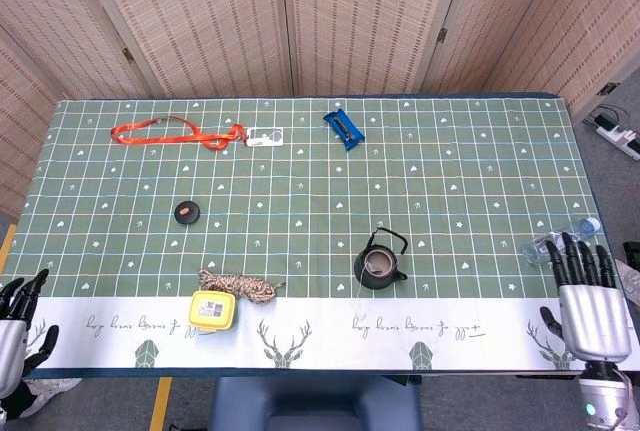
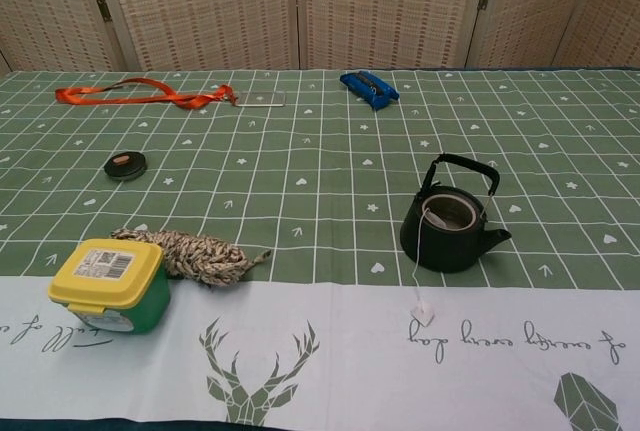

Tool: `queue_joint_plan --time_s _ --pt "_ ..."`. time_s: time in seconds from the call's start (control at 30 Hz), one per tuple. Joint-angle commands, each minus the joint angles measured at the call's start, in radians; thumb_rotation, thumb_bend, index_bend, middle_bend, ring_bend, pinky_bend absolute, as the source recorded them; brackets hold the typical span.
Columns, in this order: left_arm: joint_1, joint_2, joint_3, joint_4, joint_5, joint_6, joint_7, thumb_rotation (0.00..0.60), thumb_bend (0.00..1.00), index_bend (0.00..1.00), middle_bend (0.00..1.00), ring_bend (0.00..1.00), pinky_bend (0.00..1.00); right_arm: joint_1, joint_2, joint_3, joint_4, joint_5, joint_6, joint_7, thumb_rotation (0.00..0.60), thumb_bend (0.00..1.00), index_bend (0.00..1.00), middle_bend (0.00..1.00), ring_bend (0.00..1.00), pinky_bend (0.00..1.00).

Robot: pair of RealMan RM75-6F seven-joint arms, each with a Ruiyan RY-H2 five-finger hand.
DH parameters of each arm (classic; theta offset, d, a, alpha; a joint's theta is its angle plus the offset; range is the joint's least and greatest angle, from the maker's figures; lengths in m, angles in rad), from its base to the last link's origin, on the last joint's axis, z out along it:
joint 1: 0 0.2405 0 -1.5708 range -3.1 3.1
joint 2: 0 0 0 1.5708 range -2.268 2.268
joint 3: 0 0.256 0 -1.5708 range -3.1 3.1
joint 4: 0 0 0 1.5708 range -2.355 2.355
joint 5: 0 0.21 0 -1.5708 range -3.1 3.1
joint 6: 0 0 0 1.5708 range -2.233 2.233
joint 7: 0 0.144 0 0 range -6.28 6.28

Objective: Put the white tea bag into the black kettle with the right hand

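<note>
Both hands hang empty while the tea bag's string [image 2: 418, 251] trails from the black kettle [image 2: 450, 231].

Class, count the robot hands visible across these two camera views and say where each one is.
2. The left hand sits at the head view's bottom-left corner; the right hand at its bottom-right, beside the green patterned table. The chest view shows neither.

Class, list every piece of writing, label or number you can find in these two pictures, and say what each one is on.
Cursive script printed on the white border of the tablecloth: seen upside down in the chest view, too stylised to read.
White label with a barcode on the yellow lid of the green box: print too small to read.
White card by the orange strap: markings too small to read.
Nothing else carries text.
</note>
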Motion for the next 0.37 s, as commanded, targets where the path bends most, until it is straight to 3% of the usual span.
queue_joint_plan --time_s 0.03,0.37 --pt "-0.008 -0.005 0.001 0.003 -0.009 -0.019 0.009 0.6 0.37 0.0 0.17 0.11 0.04 -0.072 0.004 0.017 0.076 0.024 0.051 0.142 0.6 0.24 0.01 0.0 0.0 0.0" --pt "-0.021 -0.018 0.0 0.012 -0.022 -0.046 0.031 0.6 0.37 0.0 0.17 0.11 0.04 -0.075 0.023 0.038 0.092 0.017 -0.013 0.202 0.6 0.24 0.01 0.0 0.0 0.0"
